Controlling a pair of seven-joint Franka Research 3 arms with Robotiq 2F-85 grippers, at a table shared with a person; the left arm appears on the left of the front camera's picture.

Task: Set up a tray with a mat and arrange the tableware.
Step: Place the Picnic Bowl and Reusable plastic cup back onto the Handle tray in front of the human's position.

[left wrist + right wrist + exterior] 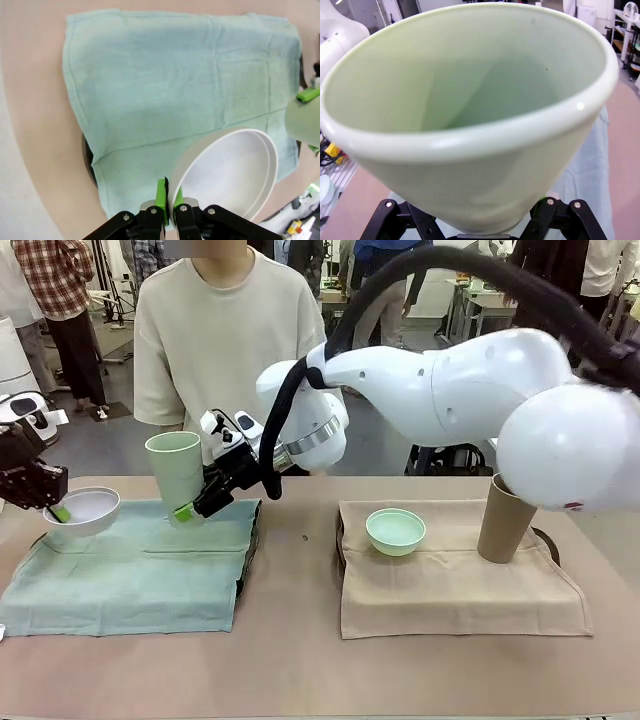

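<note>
In the front view my left gripper (55, 508) is shut on the rim of the white bowl (85, 512), holding it just over the far left corner of the green mat (130, 575). The left wrist view shows its green pads (162, 196) pinching the bowl's rim (235, 175) above the mat (175, 85). My right arm reaches across, and its gripper (195, 508) is shut on the pale green cup (175, 472) near its base, upright over the mat's far edge. The cup (470, 100) hides the fingers in the right wrist view. The mint green bowl (395, 531) and brown cup (505, 520) stand on the beige mat (450, 585).
A dark tray edge (247, 545) shows under the green mat's right side. A person in a beige shirt (225, 340) stands at the far side of the table, behind the cup. Bare tabletop (295, 580) lies between the two mats and along the near edge.
</note>
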